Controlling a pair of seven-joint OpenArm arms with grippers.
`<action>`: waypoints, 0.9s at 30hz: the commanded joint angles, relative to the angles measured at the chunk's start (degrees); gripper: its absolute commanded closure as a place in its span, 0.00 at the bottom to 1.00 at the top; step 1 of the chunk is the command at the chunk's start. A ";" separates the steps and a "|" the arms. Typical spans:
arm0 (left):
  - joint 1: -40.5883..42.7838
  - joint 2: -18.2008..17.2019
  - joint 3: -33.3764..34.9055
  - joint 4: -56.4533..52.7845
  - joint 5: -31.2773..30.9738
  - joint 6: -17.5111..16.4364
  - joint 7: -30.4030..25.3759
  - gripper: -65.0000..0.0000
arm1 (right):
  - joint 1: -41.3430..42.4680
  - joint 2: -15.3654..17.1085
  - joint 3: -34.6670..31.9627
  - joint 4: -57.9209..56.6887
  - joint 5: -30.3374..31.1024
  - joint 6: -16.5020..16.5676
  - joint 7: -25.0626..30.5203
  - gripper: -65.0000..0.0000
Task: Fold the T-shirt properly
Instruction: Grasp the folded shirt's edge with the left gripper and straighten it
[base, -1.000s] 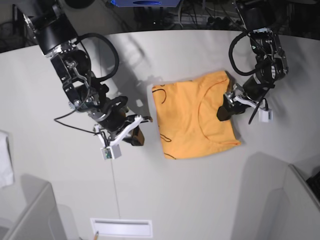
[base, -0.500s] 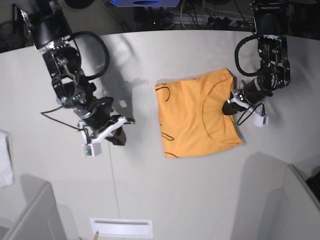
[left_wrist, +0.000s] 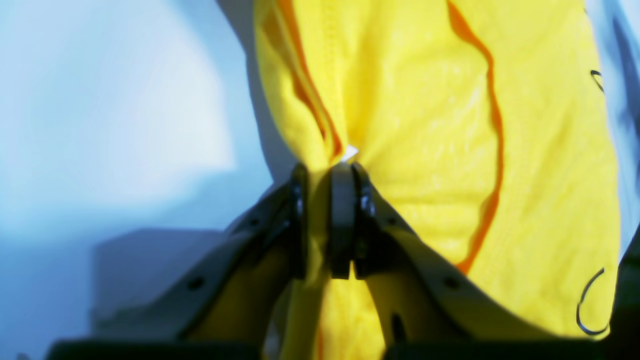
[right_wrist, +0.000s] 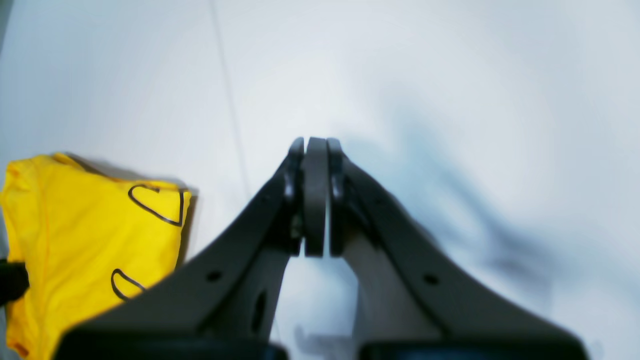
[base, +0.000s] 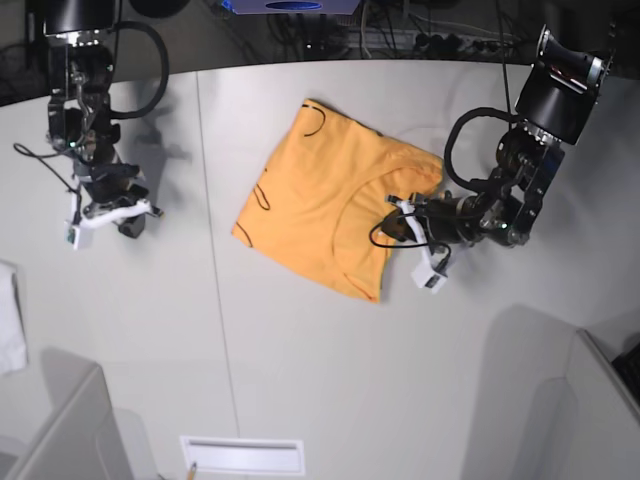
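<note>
A plain yellow-orange short-sleeved cotton T-shirt (base: 320, 200) lies folded into a rough rectangle near the middle of the pale grey round-edged worktop (base: 300, 360), turned askew so one corner points toward the far edge. Thin dark curved print marks (base: 262, 195) show along its side nearest the right arm; they form loops and arcs, not letters, and no brand, label or readable writing appears anywhere on the cloth. The left gripper (left_wrist: 327, 200) is clamped on a bunched fold of the T-shirt (left_wrist: 425, 125) at the edge by the neckline, with fabric pinched between its black pads and the orange seam (left_wrist: 492, 125) curving just beside it. The right gripper (right_wrist: 315, 195) has its pads pressed together with nothing between them, hanging over bare worktop well apart from the T-shirt (right_wrist: 75, 225). A white cloth (base: 10, 320) lies at the worktop's edge, partly cut off by the frame
</note>
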 joint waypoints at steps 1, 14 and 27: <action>-3.03 -0.53 2.35 -0.26 0.29 -0.26 0.43 1.00 | -0.15 0.84 1.72 1.18 0.11 0.51 1.42 1.00; -22.01 2.37 31.10 -6.41 8.38 -10.28 -0.01 1.00 | -8.67 -4.34 15.26 2.41 0.19 0.59 1.60 1.00; -21.22 11.77 30.83 -6.68 35.98 -23.51 0.08 1.00 | -11.40 -7.07 16.49 2.77 0.11 0.59 1.69 1.00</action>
